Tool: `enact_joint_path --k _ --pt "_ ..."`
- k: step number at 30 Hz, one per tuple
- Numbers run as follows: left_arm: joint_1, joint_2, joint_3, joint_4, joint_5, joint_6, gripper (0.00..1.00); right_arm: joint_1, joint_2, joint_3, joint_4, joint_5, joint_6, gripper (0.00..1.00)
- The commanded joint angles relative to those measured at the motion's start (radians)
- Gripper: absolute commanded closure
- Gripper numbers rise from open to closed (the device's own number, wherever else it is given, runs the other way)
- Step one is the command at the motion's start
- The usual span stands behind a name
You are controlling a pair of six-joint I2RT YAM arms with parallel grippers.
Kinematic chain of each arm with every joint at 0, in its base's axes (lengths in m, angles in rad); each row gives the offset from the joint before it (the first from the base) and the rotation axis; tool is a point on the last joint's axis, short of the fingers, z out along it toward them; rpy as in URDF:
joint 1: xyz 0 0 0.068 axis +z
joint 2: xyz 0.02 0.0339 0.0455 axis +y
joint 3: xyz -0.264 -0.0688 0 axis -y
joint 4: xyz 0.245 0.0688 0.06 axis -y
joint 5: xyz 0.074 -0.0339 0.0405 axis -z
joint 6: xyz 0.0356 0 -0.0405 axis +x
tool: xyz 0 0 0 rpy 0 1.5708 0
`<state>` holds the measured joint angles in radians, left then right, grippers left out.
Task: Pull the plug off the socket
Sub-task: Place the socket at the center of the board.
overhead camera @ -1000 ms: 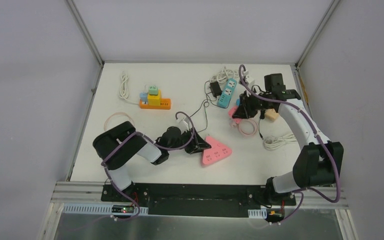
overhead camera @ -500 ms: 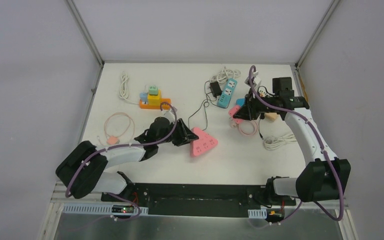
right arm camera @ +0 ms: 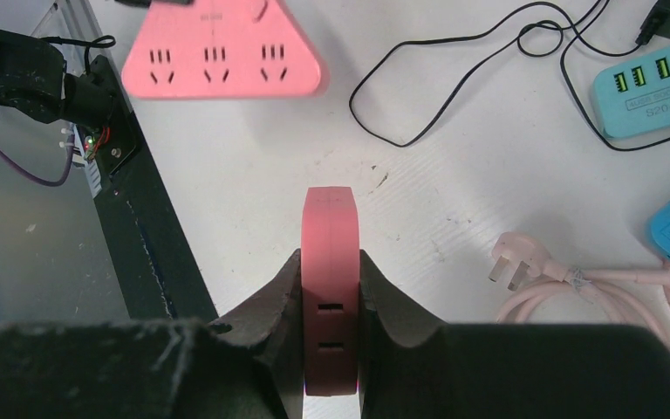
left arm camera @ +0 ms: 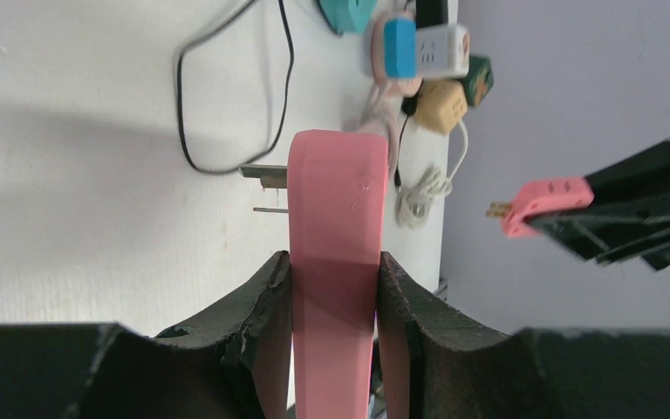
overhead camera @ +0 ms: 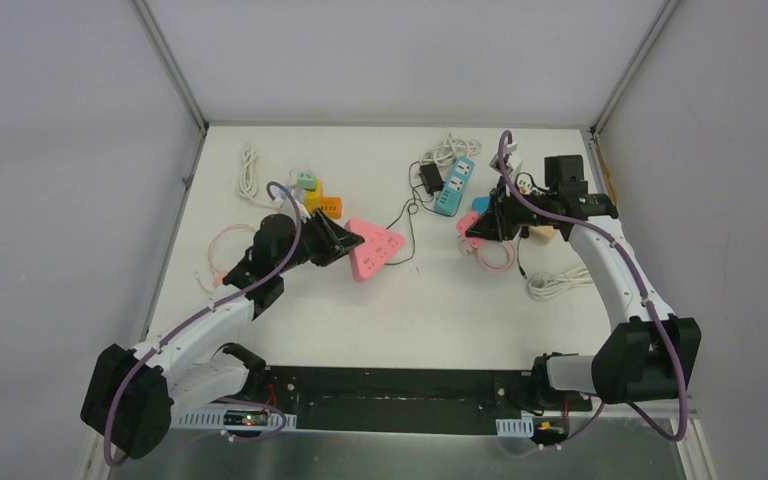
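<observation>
The pink triangular socket (overhead camera: pixel 375 247) hangs above the table left of centre, with my left gripper (overhead camera: pixel 338 241) shut on its edge. In the left wrist view the socket (left arm camera: pixel 336 209) stands edge-on between the pads of the left gripper (left arm camera: pixel 334 288). The pink plug (overhead camera: pixel 467 223) is free of the socket and held at the right by my right gripper (overhead camera: pixel 480 226). The right wrist view has the plug (right arm camera: pixel 331 253) clamped in the right gripper (right arm camera: pixel 331 292), with the socket's face (right arm camera: pixel 222 57) far ahead. The plug's prongs show bare on the plug (left arm camera: pixel 541 199).
A turquoise power strip (overhead camera: pixel 455 186) with a black cable (overhead camera: pixel 405 215) lies at the back. An orange strip with stacked adapters (overhead camera: pixel 315 198) sits just behind the socket. A pale pink cable with plug (right arm camera: pixel 523 262), a white cord (overhead camera: pixel 560 283) and a beige cube (overhead camera: pixel 543 232) lie near the right gripper.
My left arm has carried the socket from the front middle to the left and toward the back. The right gripper with the plug shifted slightly at first, then held still.
</observation>
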<state>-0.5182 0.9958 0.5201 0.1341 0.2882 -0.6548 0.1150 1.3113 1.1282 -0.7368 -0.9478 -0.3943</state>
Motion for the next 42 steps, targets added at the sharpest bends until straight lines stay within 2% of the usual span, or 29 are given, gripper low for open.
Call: enact_joint_path --k 1,6,14,24,29,35,42 --pt "0.084 0.029 0.092 0.074 -0.006 -0.028 1.0 -0.005 -0.033 0.005 0.037 -0.027 0.006 1.0" --pt "0.136 0.201 0.182 0.192 -0.057 -0.068 1.0 -0.005 -0.026 0.002 0.04 -0.026 0.007 1.0" --pt "0.161 0.598 0.516 0.259 -0.176 -0.009 1.0 -0.005 -0.006 0.001 0.036 -0.032 0.009 1.0" --pt "0.187 1.033 0.892 0.224 -0.102 -0.093 0.98 -0.003 0.027 0.008 0.004 -0.054 -0.01 1.0" --pt "0.188 1.108 0.962 0.167 -0.122 -0.099 0.82 -0.002 0.028 0.01 -0.002 -0.058 -0.019 1.0" --pt "0.187 1.17 1.048 0.062 -0.1 -0.095 0.54 -0.002 0.034 0.016 -0.017 -0.06 -0.029 1.0" --pt "0.191 1.136 1.079 -0.023 -0.136 -0.052 0.31 -0.003 0.029 0.018 -0.021 -0.058 -0.029 1.0"
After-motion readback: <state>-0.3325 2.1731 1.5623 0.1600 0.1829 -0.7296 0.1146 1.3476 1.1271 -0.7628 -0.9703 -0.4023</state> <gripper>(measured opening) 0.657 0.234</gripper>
